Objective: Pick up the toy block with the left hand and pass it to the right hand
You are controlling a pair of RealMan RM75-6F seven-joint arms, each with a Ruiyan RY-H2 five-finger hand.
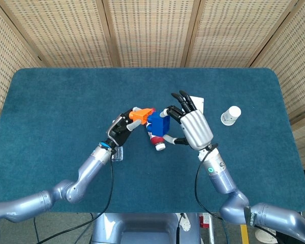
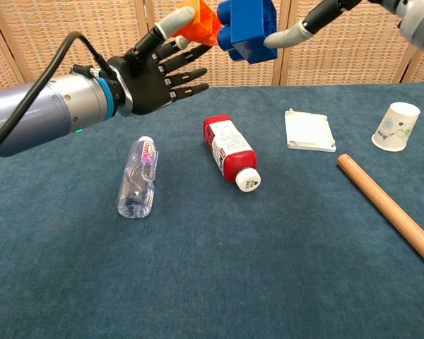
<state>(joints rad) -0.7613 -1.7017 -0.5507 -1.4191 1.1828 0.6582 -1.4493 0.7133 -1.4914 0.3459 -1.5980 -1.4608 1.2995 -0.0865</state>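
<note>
handover in mid-air above the table (image 1: 51,101): the toy block (image 1: 155,121) sits in two parts between both hands, and the right hand (image 1: 192,127) clasps its blue part while the left hand (image 1: 123,128), fingers spread, pinches only the orange part.

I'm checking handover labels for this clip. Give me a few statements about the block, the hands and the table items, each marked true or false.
1. The toy block is up in the air between both hands. True.
2. The red bottle stands upright. False: it lies on its side on the table.
3. The clear bottle lies nearer the left hand than the right hand. True.
4. The paper cup is tipped over. False: it stands upright.
5. The wooden stick rests across the white box. False: they lie apart.
</note>
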